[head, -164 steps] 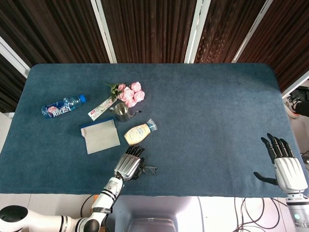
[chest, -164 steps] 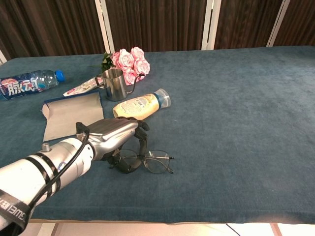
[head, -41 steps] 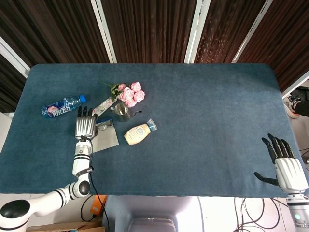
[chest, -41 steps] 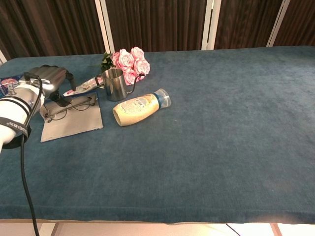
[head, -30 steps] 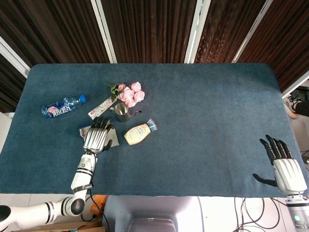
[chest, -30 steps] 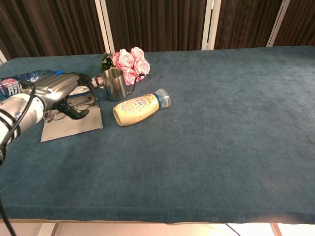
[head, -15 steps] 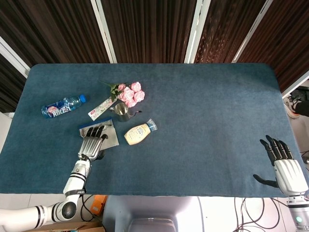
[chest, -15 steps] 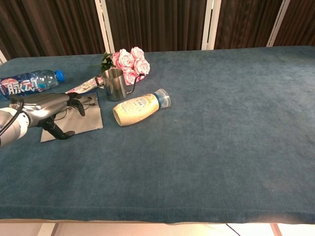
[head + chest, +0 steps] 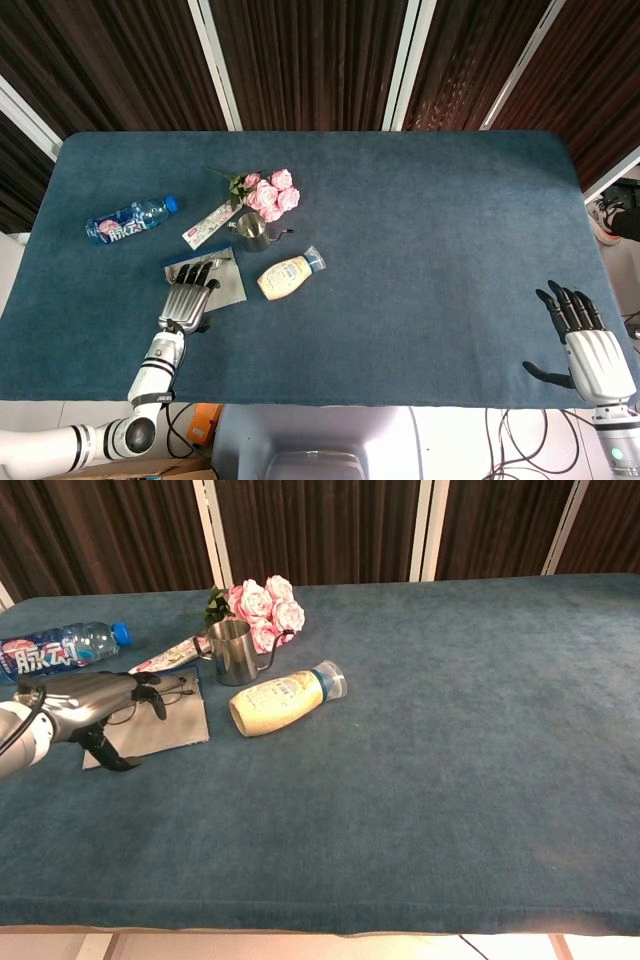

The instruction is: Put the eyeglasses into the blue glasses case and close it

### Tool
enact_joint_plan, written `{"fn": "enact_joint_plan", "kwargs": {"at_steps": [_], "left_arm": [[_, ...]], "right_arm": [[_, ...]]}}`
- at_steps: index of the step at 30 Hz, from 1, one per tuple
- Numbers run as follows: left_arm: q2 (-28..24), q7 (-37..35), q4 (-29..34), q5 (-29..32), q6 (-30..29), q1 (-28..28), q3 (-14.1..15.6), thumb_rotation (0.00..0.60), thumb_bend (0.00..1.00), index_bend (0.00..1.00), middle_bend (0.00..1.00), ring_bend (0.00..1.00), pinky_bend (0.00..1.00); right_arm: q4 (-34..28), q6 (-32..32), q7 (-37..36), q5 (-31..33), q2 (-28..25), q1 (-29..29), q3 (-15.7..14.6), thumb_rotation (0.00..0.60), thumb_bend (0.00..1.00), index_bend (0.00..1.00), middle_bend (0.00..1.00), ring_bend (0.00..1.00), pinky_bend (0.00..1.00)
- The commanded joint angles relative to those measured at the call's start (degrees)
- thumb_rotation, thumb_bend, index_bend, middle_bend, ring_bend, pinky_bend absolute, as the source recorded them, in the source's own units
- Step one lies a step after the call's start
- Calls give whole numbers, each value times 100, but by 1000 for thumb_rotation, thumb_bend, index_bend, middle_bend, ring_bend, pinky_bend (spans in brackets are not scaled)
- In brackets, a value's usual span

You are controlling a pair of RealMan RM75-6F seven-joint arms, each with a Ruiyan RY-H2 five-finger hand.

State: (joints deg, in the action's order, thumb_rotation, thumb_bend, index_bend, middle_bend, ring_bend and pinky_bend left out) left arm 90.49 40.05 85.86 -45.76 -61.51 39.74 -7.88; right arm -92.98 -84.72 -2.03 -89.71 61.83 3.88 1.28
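Eyeglasses (image 9: pixel 150 694) lie on open blue glasses case (image 9: pixel 160 730). Left hand (image 9: pixel 85 705) over case, fingers spread, empty. Metal cup (image 9: pixel 232 652), roses (image 9: pixel 262 605), mayonnaise bottle (image 9: pixel 285 700) crowd beside. Right hand (image 9: pixel 590 350) well apart, fingers open.

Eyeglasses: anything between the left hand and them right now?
Nothing visible. The eyeglasses lie on the open blue glasses case, and the left hand hovers right at them with fingers spread, holding nothing. The steel cup stands off to the side.

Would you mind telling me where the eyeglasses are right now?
In the chest view, the eyeglasses lie at the left on the open glasses case, beside the left hand and just left of the steel cup.
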Motion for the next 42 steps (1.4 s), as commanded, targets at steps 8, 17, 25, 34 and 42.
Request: {"fn": "enact_joint_plan", "kwargs": {"at_steps": [8, 17, 25, 34, 42], "left_arm": [[42, 176, -192, 368, 96, 88, 5, 600, 272, 286, 0, 0, 0], [96, 241, -330, 487, 85, 135, 21, 600, 277, 295, 0, 0, 0], [136, 338, -432, 564, 106, 168, 78, 600, 297, 324, 0, 0, 0], [211, 496, -520, 266, -153, 163, 238, 600, 417, 383, 0, 0, 0], [410, 563, -852, 28, -307, 100, 319, 600, 464, 409, 0, 0, 0]], "right_arm": [[6, 9, 4, -3, -1, 2, -7, 600, 176, 0, 0, 0, 0], [0, 16, 42, 9, 11, 4, -5, 600, 176, 0, 0, 0, 0], [1, 4, 25, 23, 8, 1, 6, 600, 176, 0, 0, 0, 0], [2, 26, 40, 36, 13, 9, 7, 600, 176, 0, 0, 0, 0], [-4, 23, 21, 30, 14, 8, 3, 600, 176, 0, 0, 0, 0]]}}
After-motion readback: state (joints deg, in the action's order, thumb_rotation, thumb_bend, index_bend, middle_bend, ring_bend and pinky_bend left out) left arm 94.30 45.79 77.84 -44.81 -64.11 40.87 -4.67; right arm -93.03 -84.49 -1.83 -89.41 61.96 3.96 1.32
